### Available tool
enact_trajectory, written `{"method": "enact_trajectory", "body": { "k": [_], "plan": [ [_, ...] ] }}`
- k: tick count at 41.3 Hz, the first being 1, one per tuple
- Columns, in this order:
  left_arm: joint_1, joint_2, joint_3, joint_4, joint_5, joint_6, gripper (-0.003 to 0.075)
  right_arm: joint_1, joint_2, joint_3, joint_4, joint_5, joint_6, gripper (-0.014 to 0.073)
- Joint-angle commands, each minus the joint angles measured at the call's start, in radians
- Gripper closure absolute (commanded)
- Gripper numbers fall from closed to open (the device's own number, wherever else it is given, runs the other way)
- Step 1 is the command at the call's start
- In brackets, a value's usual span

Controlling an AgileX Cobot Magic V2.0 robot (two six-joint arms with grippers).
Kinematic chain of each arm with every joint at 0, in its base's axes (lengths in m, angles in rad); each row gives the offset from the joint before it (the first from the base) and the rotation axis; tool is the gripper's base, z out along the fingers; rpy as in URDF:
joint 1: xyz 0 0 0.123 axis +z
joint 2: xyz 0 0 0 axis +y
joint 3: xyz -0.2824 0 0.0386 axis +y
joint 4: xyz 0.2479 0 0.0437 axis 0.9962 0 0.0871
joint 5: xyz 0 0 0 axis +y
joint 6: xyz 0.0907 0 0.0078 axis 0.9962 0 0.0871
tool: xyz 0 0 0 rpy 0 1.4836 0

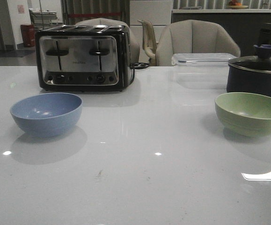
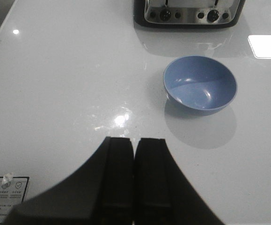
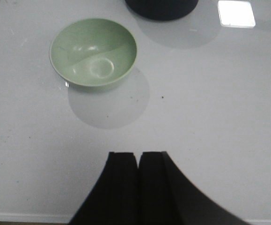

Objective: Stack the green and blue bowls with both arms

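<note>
The blue bowl [image 1: 46, 114] is seen upright on the white counter [image 1: 140, 178] at the left of the front view, just in front of the toaster [image 1: 84, 57] and apart from it. The green bowl [image 1: 250, 113] is seen upright at the right side of the counter, well apart from the blue bowl, with bare counter between the two. Both bowls are empty and neither is touched by anything. Just behind the green bowl a dark pot [image 1: 257, 75] with a lid and a knob is placed, and beside the pot, further back, a clear plastic box [image 1: 203, 59] is found. Chairs [image 1: 196, 40] are visible behind the counter.

No arm is shown in the front view. In the left wrist view the left tool [image 2: 134, 178] is seen with its two black fingers [image 2: 119, 178] pressed together, so that only a thin seam is left between them; nothing is held. It is held above bare counter, with the blue bowl [image 2: 200, 84] ahead of it and off to one side, well clear of the fingertips, and the lower front of the toaster [image 2: 189, 13] beyond the bowl.

In the right wrist view the right tool [image 3: 138, 183] is likewise closed, finger [image 3: 123, 183] against finger, and nothing is gripped. The green bowl [image 3: 93, 53] is seen ahead of it and to one side, clear of the fingertips, with the dark pot [image 3: 161, 8] beyond. Bright ceiling-light reflections are carried by the glossy counter [image 3: 210, 117] in all three views.
</note>
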State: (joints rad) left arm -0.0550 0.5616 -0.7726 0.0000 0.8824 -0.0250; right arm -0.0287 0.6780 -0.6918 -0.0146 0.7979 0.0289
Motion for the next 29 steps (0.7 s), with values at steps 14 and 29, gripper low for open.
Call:
{"method": "enact_trajectory", "body": {
  "k": [14, 29],
  "plan": [
    [-0.002, 0.035, -0.032, -0.008, -0.059, -0.004, 0.0176, 0.001, 0.046, -0.032, -0.013, -0.058, -0.003, 0.0104],
    [-0.002, 0.035, -0.032, -0.008, -0.056, 0.0, 0.014, 0.001, 0.046, -0.032, -0.013, -0.051, -0.003, 0.0056]
  ]
}}
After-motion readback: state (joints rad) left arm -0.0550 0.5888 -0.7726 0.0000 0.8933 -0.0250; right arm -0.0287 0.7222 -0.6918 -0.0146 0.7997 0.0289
